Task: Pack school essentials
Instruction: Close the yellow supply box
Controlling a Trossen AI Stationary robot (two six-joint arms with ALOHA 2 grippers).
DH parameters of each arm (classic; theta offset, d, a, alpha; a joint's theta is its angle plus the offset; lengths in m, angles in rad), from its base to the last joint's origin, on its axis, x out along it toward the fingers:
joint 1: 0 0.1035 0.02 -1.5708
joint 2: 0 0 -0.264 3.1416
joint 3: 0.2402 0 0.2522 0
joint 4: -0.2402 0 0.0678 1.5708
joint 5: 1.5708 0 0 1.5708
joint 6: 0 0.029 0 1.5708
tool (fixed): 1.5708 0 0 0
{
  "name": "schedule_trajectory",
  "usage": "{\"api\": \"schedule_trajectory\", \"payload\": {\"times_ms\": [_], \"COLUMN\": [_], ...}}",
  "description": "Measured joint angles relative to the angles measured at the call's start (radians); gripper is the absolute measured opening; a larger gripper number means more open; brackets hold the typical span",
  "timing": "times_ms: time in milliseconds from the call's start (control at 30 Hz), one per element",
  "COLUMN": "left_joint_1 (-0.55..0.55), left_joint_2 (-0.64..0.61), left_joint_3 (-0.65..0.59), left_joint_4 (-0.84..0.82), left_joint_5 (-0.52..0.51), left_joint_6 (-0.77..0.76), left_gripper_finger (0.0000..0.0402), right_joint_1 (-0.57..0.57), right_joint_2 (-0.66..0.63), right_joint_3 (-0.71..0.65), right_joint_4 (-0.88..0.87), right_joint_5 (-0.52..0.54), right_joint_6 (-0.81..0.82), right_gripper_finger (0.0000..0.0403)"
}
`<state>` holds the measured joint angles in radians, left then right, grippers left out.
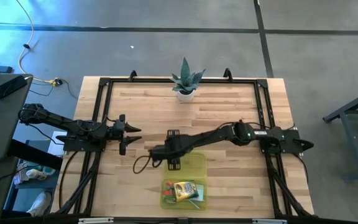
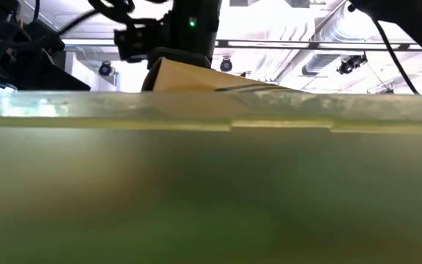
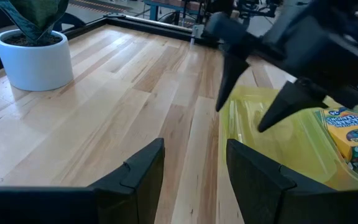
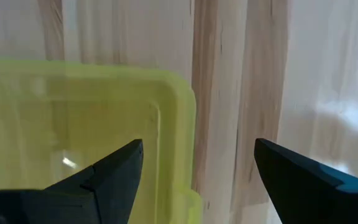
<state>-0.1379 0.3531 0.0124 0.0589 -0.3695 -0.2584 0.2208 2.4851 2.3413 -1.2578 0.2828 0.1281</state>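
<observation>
High view: the yellow-green case (image 1: 184, 184) lies at the near middle of the surface (image 1: 148, 109), with the crayon box (image 1: 183, 189) and other small stationery already inside its near half. The right pincer (image 1: 172, 150) hangs over the case's far flap, fingers apart and holding nothing; in its wrist view they straddle the flap's corner. The left pincer (image 1: 122, 134) waits at the left, also apart and empty. The plant (image 1: 186, 81) stands at the far edge (not for packing). Packing looks done; closing seems next, which calls for gripping the flap's rim and folding it over.
</observation>
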Motion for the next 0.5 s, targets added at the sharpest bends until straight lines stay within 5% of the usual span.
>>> {"api": "schedule_trajectory", "payload": {"times_ms": [500], "left_joint_1": [0.000], "left_joint_2": [0.000], "left_joint_3": [0.000], "left_joint_4": [0.000], "left_joint_5": [0.000], "left_joint_6": [0.000], "left_gripper_finger": [0.0161], "right_joint_1": [-0.025], "right_joint_2": [-0.024], "right_joint_3": [-0.001], "right_joint_4": [-0.103], "right_joint_5": [-0.020], "right_joint_6": [-0.060], "right_gripper_finger": [0.0298]}}
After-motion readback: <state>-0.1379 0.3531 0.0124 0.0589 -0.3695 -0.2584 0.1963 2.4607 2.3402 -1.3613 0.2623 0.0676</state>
